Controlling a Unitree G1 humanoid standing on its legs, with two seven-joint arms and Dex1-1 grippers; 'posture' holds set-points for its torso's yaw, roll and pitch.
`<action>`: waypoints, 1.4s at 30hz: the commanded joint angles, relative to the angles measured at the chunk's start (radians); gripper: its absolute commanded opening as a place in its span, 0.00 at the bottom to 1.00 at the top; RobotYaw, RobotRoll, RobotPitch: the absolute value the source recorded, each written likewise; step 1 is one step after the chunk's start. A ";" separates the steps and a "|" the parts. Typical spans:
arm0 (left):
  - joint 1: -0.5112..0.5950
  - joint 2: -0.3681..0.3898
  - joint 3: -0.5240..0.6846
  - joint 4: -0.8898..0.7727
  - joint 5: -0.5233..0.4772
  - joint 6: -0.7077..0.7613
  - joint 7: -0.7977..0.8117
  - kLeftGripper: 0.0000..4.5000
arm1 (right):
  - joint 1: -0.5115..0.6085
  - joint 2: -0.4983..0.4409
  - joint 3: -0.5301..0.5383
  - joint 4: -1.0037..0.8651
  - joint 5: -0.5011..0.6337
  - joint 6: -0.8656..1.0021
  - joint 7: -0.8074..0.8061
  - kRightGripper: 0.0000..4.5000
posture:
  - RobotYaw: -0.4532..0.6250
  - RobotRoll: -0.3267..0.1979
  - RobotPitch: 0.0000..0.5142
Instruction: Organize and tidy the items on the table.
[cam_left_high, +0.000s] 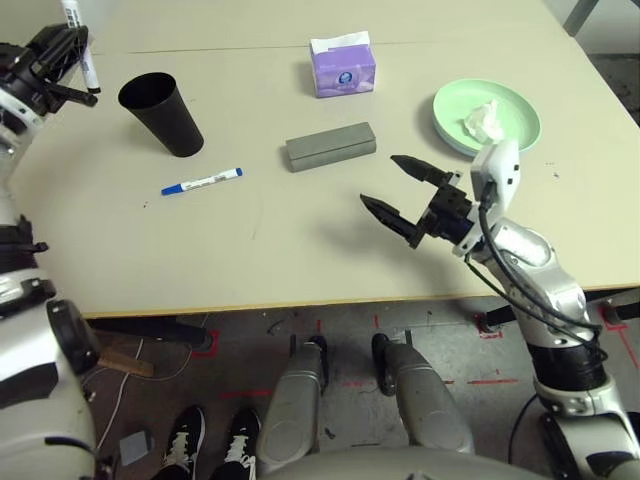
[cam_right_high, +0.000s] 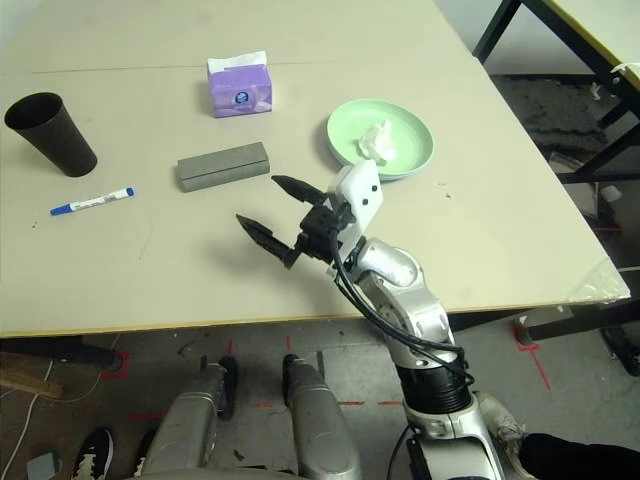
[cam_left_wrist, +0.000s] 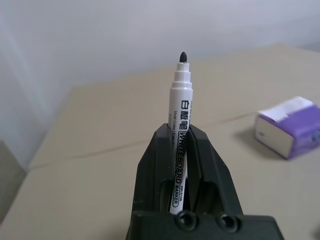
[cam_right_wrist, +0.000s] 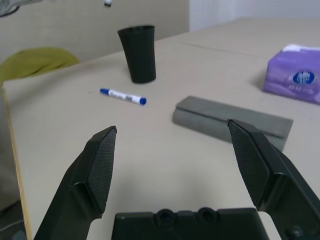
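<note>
Left gripper (cam_left_high: 72, 62), raised at the beige table's (cam_left_high: 300, 240) far left edge, pinches a white black-tipped marker (cam_left_high: 80, 45) upright; right gripper (cam_left_high: 405, 195) hovers spread over the table.

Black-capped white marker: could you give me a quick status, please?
Left gripper shut on black-capped white marker, raised beside black cup. Right gripper open, empty. Cup's mouth unobstructed.

Two markers: one (cam_left_high: 201, 183) lies on the table (cam_left_high: 300, 250), one (cam_left_wrist: 180, 140) sits between the left gripper's (cam_left_wrist: 182, 150) fingers. One cup (cam_left_high: 162, 114). One tissue box (cam_left_high: 342, 66). One glasses case (cam_left_high: 330, 146). One green plate (cam_left_high: 520, 115). One crumpled tissue (cam_left_high: 482, 121) on it.
</note>
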 joint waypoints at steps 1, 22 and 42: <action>-0.028 -0.007 -0.024 0.114 0.033 -0.094 0.004 0.05 | 0.025 -0.015 0.002 -0.045 0.000 0.019 0.002 1.00 | 0.27 0.62 0.51; 0.010 -0.080 -0.029 0.273 0.026 -0.299 -0.003 0.28 | 0.016 -0.043 -0.017 -0.097 0.025 0.082 -0.003 1.00 | 0.26 0.62 0.53; 0.046 -0.001 -0.048 0.111 -0.069 -0.103 -0.242 1.00 | -0.001 -0.048 -0.023 -0.055 0.029 0.054 0.041 1.00 | 0.27 0.62 0.52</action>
